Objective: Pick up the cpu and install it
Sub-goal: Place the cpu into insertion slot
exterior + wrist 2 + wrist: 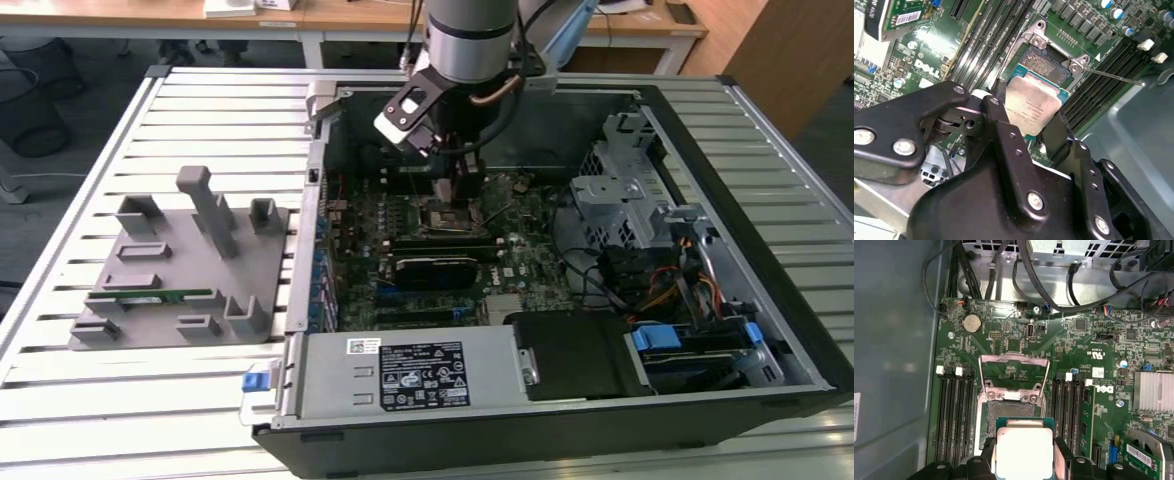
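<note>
My gripper [455, 188] reaches down into the open computer case [787, 330], just over the motherboard's processor socket [449, 216]. It is shut on the cpu [1031, 106], a flat square chip with a silvery top and a green edge, held by two opposite sides between the black fingers [1002, 119]. In both wrist views the cpu [1024, 451] hangs slightly above the socket [1008, 409] and partly overlaps it, with part of the contact field [1046, 64] still uncovered. The socket's metal load frame [1013, 371] stands flipped open.
Memory slots [954, 415] flank the socket on both sides. A thin lever rod [1114, 77] sticks out beside it. Cables [1004, 270] run along the board's edge. A grey fixture [180, 270] with a green memory stick [158, 296] stands on the slatted table, at the exterior view's left.
</note>
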`<state>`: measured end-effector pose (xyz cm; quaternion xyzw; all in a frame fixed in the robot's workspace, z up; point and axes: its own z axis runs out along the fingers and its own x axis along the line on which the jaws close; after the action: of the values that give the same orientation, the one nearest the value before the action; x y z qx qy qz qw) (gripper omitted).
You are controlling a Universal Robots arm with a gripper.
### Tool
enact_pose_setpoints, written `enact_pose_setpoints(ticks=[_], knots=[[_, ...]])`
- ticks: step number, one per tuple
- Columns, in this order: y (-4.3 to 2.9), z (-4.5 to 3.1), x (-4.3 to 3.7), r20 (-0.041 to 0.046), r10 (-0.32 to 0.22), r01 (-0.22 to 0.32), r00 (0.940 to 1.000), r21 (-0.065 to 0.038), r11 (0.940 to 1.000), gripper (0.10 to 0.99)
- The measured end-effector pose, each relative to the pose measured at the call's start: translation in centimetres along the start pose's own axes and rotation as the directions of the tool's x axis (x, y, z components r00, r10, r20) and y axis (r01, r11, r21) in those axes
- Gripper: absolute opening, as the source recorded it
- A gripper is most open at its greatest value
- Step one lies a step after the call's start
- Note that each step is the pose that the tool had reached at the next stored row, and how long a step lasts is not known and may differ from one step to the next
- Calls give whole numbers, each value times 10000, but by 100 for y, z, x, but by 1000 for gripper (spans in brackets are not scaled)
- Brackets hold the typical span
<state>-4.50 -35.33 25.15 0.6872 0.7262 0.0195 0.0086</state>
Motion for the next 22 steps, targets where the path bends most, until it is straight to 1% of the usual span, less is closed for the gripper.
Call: enact_pose_setpoints(ticks=[9,16,22], knots=[[-5,162,25,12,186,-186,9998,-3,9998,541],[-10,234,86,12,214,-214,9998,-5,9998,541],[-15,333,89,15,228,-228,9997,-3,9997,541]])
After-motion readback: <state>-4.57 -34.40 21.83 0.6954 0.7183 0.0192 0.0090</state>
